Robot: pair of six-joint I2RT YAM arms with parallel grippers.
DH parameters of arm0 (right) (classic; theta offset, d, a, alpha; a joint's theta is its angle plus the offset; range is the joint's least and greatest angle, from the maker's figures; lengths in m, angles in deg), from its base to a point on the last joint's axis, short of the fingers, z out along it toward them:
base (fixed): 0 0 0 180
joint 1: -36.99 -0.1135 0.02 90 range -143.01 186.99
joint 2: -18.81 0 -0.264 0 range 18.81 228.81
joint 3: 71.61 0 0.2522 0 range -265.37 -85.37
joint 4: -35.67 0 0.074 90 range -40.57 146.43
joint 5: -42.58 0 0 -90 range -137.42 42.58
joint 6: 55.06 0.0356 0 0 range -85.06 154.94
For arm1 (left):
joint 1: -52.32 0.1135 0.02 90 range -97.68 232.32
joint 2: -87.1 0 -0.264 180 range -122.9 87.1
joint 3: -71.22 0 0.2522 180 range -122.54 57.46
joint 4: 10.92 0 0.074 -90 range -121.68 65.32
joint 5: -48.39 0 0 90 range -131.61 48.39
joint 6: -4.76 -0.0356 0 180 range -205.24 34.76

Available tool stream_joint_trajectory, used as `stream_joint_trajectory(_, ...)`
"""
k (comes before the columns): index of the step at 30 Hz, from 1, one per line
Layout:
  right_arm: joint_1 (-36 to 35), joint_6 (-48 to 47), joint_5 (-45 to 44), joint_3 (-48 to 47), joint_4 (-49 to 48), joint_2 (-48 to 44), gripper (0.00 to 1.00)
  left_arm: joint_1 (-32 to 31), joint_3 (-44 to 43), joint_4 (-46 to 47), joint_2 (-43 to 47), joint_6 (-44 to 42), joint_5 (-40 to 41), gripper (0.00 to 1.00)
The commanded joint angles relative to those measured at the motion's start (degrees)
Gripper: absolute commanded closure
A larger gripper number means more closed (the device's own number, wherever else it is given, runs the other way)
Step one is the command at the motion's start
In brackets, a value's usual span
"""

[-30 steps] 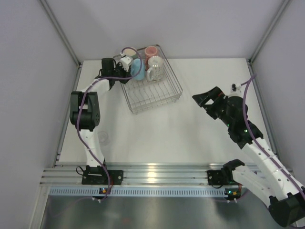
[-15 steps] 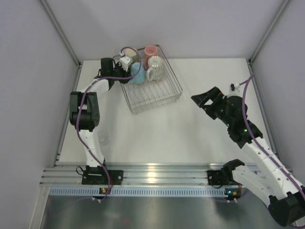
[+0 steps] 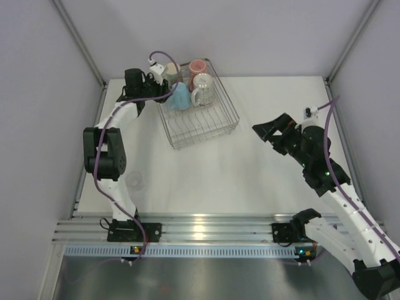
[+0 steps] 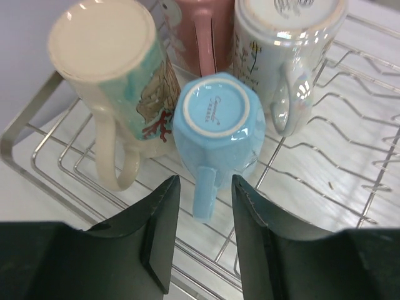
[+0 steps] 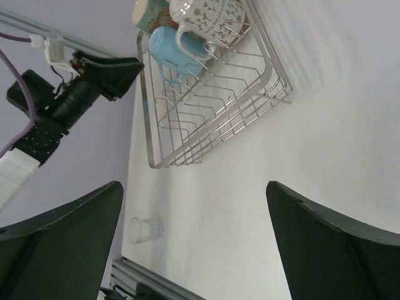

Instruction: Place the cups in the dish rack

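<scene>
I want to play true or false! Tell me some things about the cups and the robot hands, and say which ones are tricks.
1. The light blue mug sits upside down in the dish rack. True.
2. The left gripper is squeezing the blue mug. False: its fingers are open and not gripping it.
3. A clear glass stands on the table, outside the rack. True.
4. The right gripper holds the pink mug. False: it is open and empty, and the pink mug is in the rack.
5. The rack has only one mug in it. False: four are bunched at one end.
</scene>
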Motion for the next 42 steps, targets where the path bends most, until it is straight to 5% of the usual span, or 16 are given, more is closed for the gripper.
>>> stream_joint_trajectory(1, 0.9, -5.8, 0.5, -5.2, 3.7, -0.3, 0.02, 0.2, -0.7, 2.1, 7.0, 7.6, 0.3, 0.55)
stream_joint_trajectory(7, 0.8, -13.6, 0.8, -9.6, 10.3, -0.6, 0.02, 0.2, -4.3, -7.0, 12.9, 22.6, 4.4, 0.43)
stream_joint_trajectory(15, 0.9, -19.3, -5.9, -12.9, 15.8, 0.9, 0.06, -7.0, 11.2, -10.3, 29.9, 29.9, 8.4, 0.27)
stream_joint_trajectory(16, 0.9, -19.5, -9.7, -13.4, 16.3, 1.2, 0.09, -10.6, 13.1, -10.4, 32.7, 30.4, 8.9, 0.02)
stream_joint_trajectory(21, 1.2, -23.5, -13.2, -20.0, 18.7, 6.9, 0.19, -25.2, 19.6, -10.5, 40.7, 30.7, 15.3, 0.02)
stream_joint_trajectory(25, 1.3, -25.0, -15.9, -21.6, 21.6, 9.8, 0.22, -31.5, 25.1, -9.9, 45.3, 35.7, 10.0, 0.02)
stream_joint_trajectory(30, 4.8, -26.3, -16.6, -18.3, 22.4, 10.5, 0.26, -31.7, 34.6, -2.6, 52.4, 42.6, 11.4, 0.02)
stream_joint_trajectory(35, 9.1, -26.6, -11.9, -18.3, 22.5, 16.6, 0.29, -31.6, 38.9, 4.3, 59.3, 46.5, 1.4, 0.02)
stream_joint_trajectory(42, 15.0, -31.4, -13.8, -15.6, 19.6, 26.0, 0.34, -31.7, 37.5, 0.0, 62.9, 42.4, -3.5, 0.02)
